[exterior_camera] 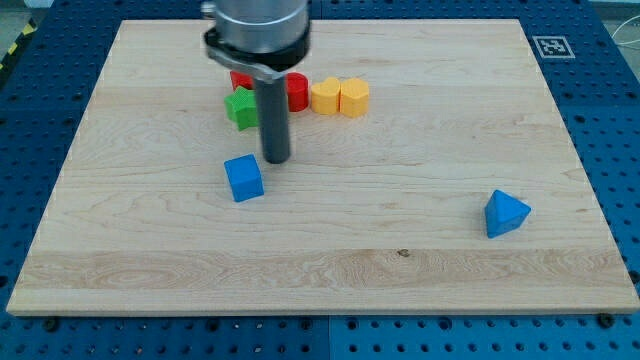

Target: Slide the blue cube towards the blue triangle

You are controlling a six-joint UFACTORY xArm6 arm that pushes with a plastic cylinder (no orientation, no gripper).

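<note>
The blue cube [244, 178] sits on the wooden board, left of the middle. The blue triangle [506, 213] lies far off toward the view's right, a little lower. My tip [277, 160] stands just above and to the right of the blue cube, close to its upper right corner; whether it touches the cube cannot be told. The rod rises from there to the arm's round body at the view's top.
A green star-like block [241, 106], a red block [297, 91] partly hidden by the rod, another red block [240, 79], and two yellow blocks [325, 97] [354, 97] cluster behind the rod near the view's top. The board [330, 270] ends at a blue pegboard [615, 120].
</note>
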